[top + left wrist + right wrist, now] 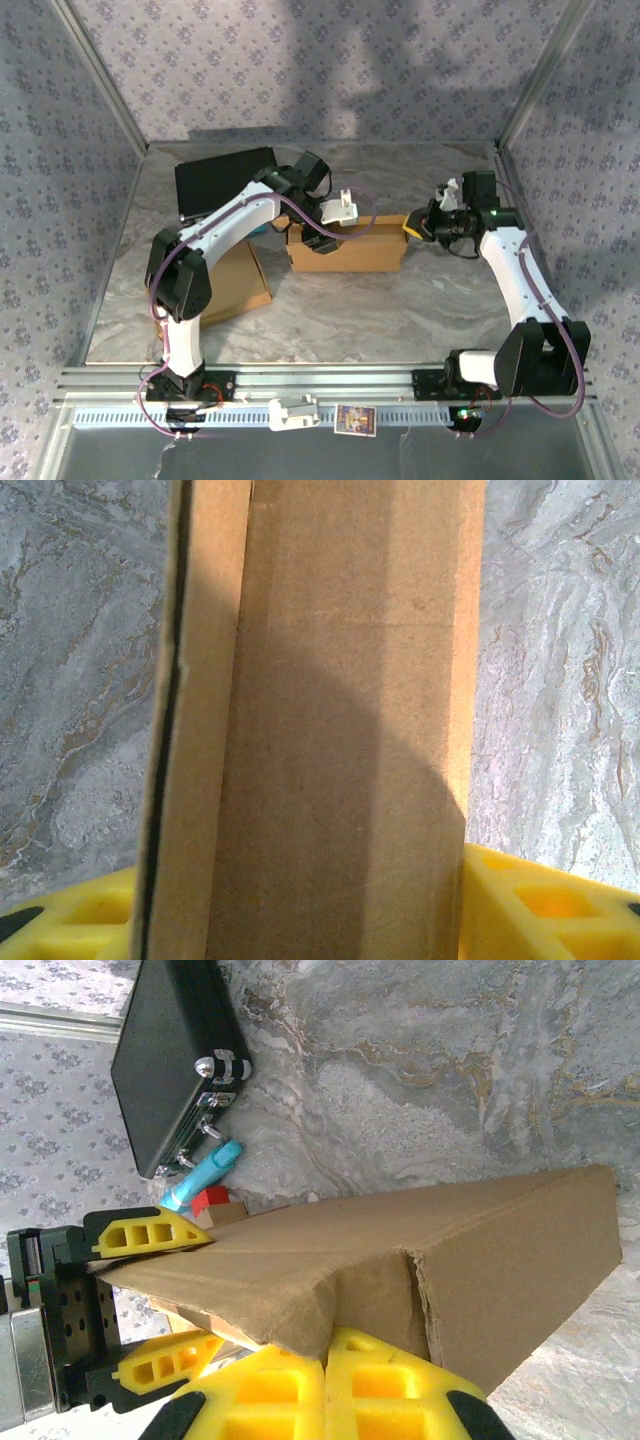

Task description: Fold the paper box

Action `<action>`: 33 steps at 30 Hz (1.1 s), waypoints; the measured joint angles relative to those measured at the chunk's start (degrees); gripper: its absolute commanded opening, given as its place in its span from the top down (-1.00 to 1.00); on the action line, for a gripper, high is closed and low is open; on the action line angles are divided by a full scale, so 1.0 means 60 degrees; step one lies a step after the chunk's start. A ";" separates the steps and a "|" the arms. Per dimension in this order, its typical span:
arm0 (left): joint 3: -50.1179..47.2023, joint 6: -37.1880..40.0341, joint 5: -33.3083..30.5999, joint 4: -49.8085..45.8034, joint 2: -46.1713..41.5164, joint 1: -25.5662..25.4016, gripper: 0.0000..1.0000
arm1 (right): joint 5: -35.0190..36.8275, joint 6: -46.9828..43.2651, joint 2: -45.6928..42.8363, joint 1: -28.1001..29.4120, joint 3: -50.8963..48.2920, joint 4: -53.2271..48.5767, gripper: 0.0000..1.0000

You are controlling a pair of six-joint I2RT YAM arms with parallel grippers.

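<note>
While it sits clamped between both arms, paper box (345, 248): long, shallow brown carton, partly folded, one end at each gripper.
Box surface (340, 730): matte kraft cardboard with straight creases; a dark slit runs along one long edge, where a side panel stands slightly off.
Box end (520, 1270): square corner beside the right fingertips, with a ragged split where the end flap meets the side wall.
Left gripper (318, 238): yellow ribbed fingers (540, 900) straddle the box's width, one pressed on each side wall.
Right gripper (328, 1385): yellow fingers pressed together, tips against the loose end flap; whether cardboard is caught between them, I cannot tell.
Table (400, 310): grey marbled top, smooth.
Black case (165, 1060): hard, rectangular, with chrome latches, beyond the left fingers.
Flat cardboard (235, 285): brown sheet to the left of the left jaws, under that arm.
</note>
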 measured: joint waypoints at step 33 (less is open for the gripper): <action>-0.1253 -0.1504 -0.0004 0.1504 -0.1035 0.0226 -0.50 | 0.3483 -0.3300 -0.0142 0.1322 0.0528 -0.1264 1.00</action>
